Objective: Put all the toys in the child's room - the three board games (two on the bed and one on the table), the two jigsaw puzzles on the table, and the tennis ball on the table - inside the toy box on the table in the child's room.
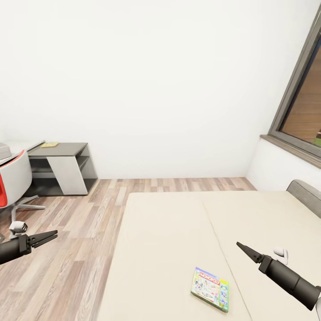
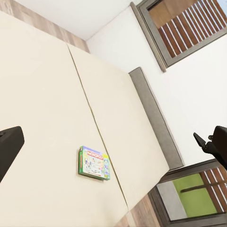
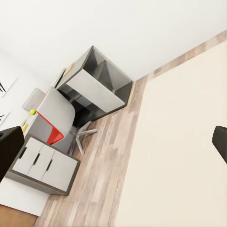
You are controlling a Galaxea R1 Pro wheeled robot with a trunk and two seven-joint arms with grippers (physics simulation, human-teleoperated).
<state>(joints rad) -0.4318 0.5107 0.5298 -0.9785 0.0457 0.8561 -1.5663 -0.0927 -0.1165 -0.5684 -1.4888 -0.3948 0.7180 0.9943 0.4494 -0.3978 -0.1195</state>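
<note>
A pale, green-edged board game [image 1: 210,289] lies flat on the beige bed [image 1: 169,232], near the bed's close end and just left of the seam that runs down the mattress; its lid print is too small to read surely. In the left wrist view the same box [image 2: 94,163] lies beside that seam, with the grey headboard [image 2: 153,116] along the far edge of the bed. The left hand [image 1: 44,238] hangs over the wooden floor [image 1: 67,249] left of the bed, its two fingers wide open and holding nothing. The right hand [image 1: 248,252] is over the bed, right of the box and apart from it; its fingers are wide apart, empty. Most of both arms is cut off by the picture's edges. At far left a red and white chair [image 1: 11,185] is partly cut off, beside a dark grey side cabinet [image 1: 62,167] with a small yellowish flat thing on top, too small to identify. In the right wrist view a small yellow ball [image 3: 32,112] sits on the worktop [image 3: 19,123] behind the chair, above pale drawers [image 3: 45,165]. A window [image 1: 303,102] is at the right.
</note>
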